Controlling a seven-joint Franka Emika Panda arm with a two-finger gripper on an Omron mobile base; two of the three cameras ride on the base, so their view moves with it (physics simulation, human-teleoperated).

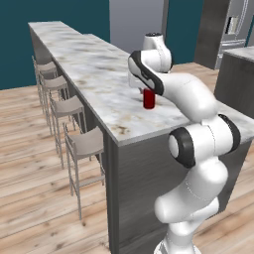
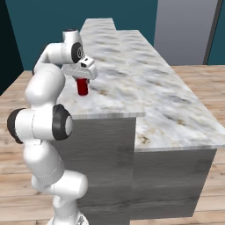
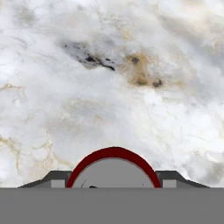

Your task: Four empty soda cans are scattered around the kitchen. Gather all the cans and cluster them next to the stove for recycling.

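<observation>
Hand view looks straight down on the gripper (image 3: 113,186), whose fingers (image 3: 54,178) sit against opposite sides of a red can (image 3: 113,168), so I judge it clenched on the can's upper wall just under the silvery top. Empty, the can should be very light, thin-walled and easy to dent, with a smooth, slippery side, so a gentle squeeze across the middle suits it best. It stands upright on the marble counter (image 1: 89,69), near the counter's near end and well in from both long edges.

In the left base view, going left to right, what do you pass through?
Bar stools → marble island counter → red soda can under the gripper → second counter at the right edge.
</observation>
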